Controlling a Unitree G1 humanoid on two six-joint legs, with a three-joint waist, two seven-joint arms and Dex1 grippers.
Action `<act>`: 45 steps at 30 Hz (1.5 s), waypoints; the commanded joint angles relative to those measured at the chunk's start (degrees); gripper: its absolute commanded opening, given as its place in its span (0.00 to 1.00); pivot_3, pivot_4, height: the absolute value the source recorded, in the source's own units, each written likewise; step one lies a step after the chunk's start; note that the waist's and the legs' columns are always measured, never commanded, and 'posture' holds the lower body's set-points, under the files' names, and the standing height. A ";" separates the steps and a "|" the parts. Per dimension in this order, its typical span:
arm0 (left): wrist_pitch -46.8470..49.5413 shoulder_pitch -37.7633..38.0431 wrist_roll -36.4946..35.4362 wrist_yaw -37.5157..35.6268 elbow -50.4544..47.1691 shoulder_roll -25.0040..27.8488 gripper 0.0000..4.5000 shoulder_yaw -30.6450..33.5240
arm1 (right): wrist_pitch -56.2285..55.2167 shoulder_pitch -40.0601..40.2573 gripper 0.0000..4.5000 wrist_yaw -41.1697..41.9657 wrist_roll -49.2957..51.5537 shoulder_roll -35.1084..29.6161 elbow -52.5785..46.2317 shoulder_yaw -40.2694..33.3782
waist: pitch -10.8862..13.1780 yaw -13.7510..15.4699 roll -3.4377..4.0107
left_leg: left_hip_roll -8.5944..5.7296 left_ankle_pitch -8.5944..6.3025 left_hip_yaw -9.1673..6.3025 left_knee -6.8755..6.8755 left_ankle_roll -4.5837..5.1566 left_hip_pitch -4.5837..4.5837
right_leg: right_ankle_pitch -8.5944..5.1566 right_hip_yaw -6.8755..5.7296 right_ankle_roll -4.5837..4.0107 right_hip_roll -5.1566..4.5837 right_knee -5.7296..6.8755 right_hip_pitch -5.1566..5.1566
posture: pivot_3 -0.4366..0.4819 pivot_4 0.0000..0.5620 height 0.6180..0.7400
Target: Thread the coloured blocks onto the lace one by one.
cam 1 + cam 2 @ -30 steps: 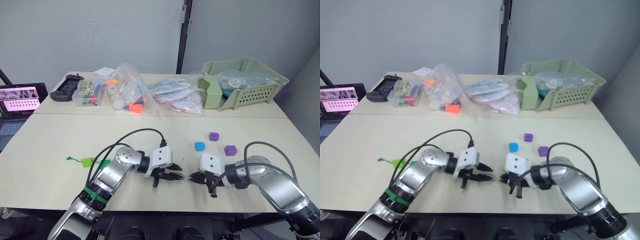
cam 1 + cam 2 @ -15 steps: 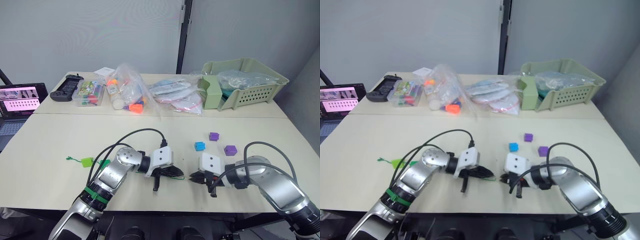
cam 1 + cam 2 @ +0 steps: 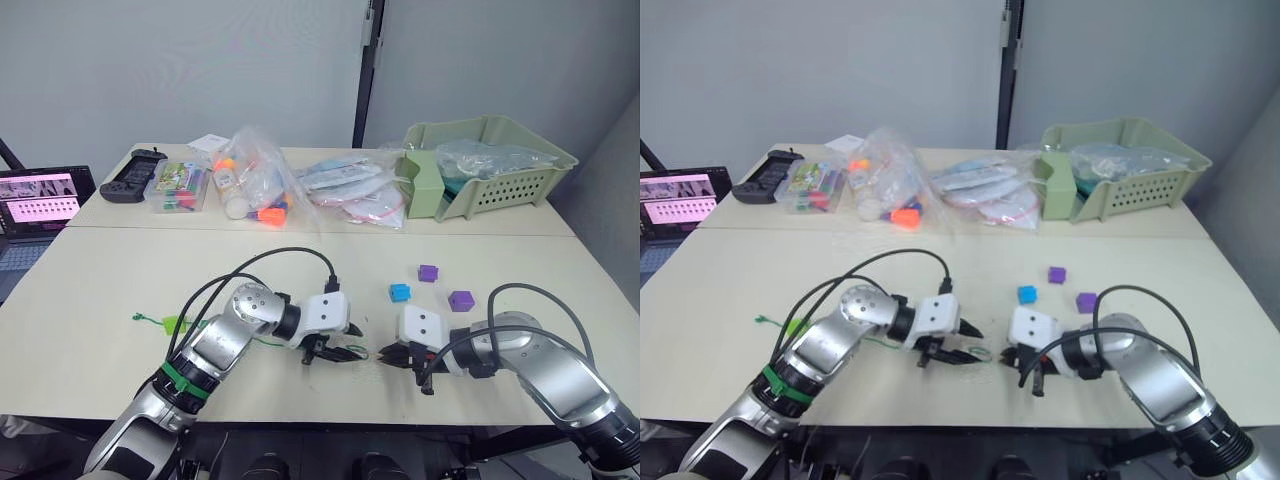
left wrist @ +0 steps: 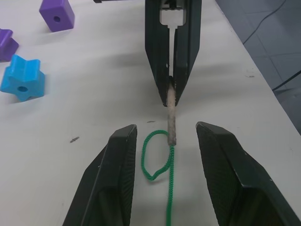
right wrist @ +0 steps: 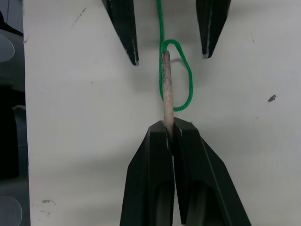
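R claw (image 5: pixel 170 136) pinches lace (image 5: pixel 165 84) by its pale tip, L claw (image 4: pixel 164 141) spread wide either side, low over bench (image 3: pixel 120 270).

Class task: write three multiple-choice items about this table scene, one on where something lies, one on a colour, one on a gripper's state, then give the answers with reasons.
1. Where is the lace's stiff tip?
A. in the basket
B. in the right gripper
C. under the laptop

2. What colour is the star-shaped block?
A. blue
B. orange
C. white

3. How is the left gripper?
A. shut on a block
B. shut on the lace
C. open

Answers: B, the right fingers pinch the tip; A, it is plainly blue beside two purple blocks; C, its fingers stand apart either side of the lace.
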 commanded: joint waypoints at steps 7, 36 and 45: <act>-1.09 0.28 -0.09 1.17 1.55 -2.12 0.21 0.18 | 0.70 -0.18 0.00 -0.13 0.82 -0.24 -1.87 -1.83 | 0.00 0.01 0.00 | 0.00 0.00 0.00 0.00 0.00 0.00 | 0.00 0.00 0.00 0.00 0.00 0.00 | 0.48 0.27 1.00; -1.87 1.02 1.28 2.97 2.24 -1.20 0.00 0.90 | 14.77 19.99 0.82 -21.26 10.76 12.06 -12.29 -35.18 | 0.00 0.42 0.00 | -0.01 0.00 -0.07 0.00 0.00 -0.06 | 0.01 0.00 0.01 -0.01 -0.01 0.01 | 0.48 0.27 1.00; -1.31 1.53 0.92 4.15 2.55 -1.22 0.00 2.03 | 6.72 28.47 0.82 -46.32 -0.52 32.66 -16.29 -33.47 | -0.06 -0.26 0.14 | 0.01 0.00 -0.04 -0.08 0.00 -0.02 | 0.00 0.07 0.02 0.01 0.03 -0.03 | 0.48 0.27 1.00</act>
